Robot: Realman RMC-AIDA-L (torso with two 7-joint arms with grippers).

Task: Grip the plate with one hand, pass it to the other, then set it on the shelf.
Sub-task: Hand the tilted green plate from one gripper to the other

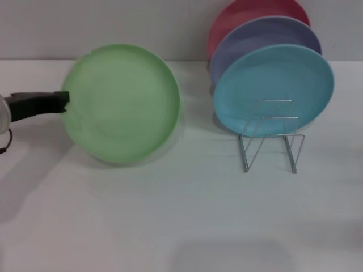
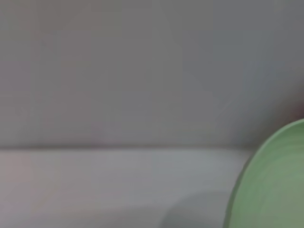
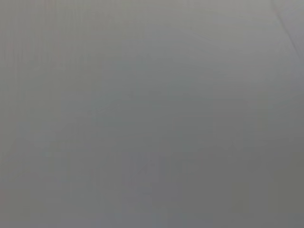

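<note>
At the far left of the head view, the left gripper [image 1: 63,101] is seen reaching in from the edge, its black fingers pinched on the left rim of the green plate [image 1: 122,102]. The plate is held tilted up on edge, its face turned toward the camera, above the white table [image 1: 170,215]; a shadow is cast on the table below it, so it is judged to be lifted clear. In the left wrist view only a curved part of the plate [image 2: 275,185] is shown.

Further right stands the wire shelf [image 1: 271,139], well apart from the plate. A light blue plate [image 1: 275,88], a lavender plate [image 1: 266,37] and a red plate [image 1: 249,14] are already stacked upright in it, and only the near loops are left free.

The right gripper is not seen in any view; nothing but a plain grey surface is shown by its wrist camera, so its fingers cannot be judged.

The grip is judged to be the weak point: the plate is held by one thin edge only, so it could pivot or slip during the handover. A mistimed release would let it drop, and a wide swing could knock the loaded shelf.
</note>
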